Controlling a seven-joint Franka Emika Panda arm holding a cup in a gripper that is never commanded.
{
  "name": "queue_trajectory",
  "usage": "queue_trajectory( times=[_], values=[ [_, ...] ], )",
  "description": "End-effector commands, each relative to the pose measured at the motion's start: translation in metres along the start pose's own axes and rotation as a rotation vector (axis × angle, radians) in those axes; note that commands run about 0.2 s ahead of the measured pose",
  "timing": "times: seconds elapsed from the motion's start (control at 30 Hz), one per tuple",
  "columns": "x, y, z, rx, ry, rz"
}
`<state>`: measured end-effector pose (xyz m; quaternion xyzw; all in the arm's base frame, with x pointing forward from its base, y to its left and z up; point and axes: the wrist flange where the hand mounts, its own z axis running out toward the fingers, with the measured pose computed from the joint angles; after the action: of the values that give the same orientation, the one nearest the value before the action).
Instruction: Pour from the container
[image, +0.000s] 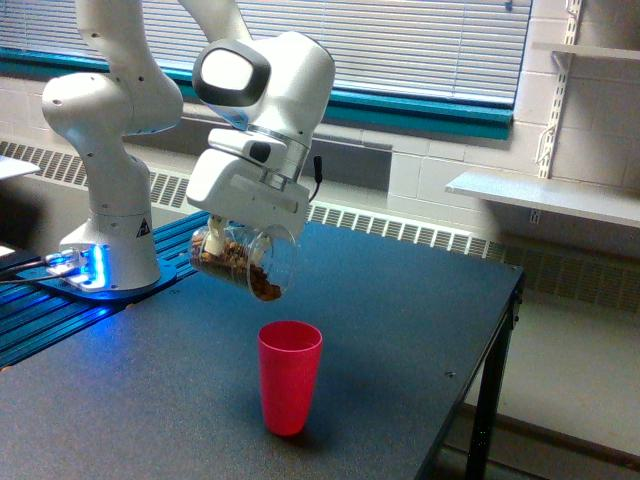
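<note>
While tilted, clear container (245, 262), brown nuts (262, 284)

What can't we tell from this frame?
- Gripper fingers: hidden in the exterior view under the white hand housing and behind the jar.
- Inside of the red cup: its rim blocks the bottom, so any nuts in it are unseen.
- Table: cut off by the lower edge.

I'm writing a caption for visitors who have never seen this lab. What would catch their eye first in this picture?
Probably the big white robot arm at the exterior view's left, its end effector holding a clear container of brown nuts tipped mouth-down over the table. Right below that sits a bright red cup, upright on the dark table. A blue glow at the arm's base also stands out.
</note>
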<state>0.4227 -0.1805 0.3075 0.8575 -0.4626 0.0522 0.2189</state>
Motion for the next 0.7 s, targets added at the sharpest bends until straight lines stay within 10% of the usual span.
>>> queue_trajectory(
  times=[0.03,0.7],
  values=[
    [-0.0009,-0.0071,-0.0041,-0.022,0.011,-0.012],
    [-0.0030,-0.0160,-0.0054,-0.088,0.003,0.000]
  ],
)
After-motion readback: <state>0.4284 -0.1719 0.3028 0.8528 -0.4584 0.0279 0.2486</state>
